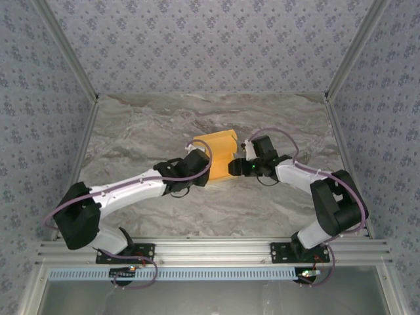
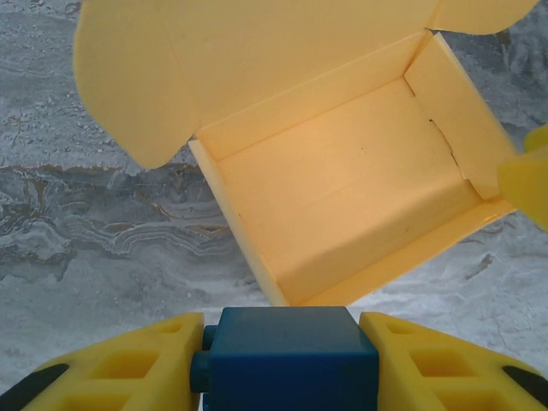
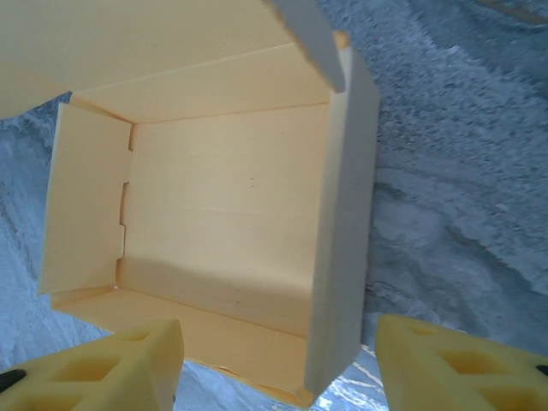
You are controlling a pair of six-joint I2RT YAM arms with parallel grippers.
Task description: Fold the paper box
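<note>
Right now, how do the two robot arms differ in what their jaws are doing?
The left arm has a blue block between its jaws; the right arm holds open jaws astride one wall of the yellow box without closing on it. The left arm's jaws sit just short of the box; the right arm's reach around its corner. Both have yellow fingers and face the same box.

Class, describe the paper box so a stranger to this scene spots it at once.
Look at the middle of the grey marble table, between the left arm and right arm. There stands the paper box: a yellow-orange cardboard tray with its lid flap open, unlike those black-and-white arms.
</note>
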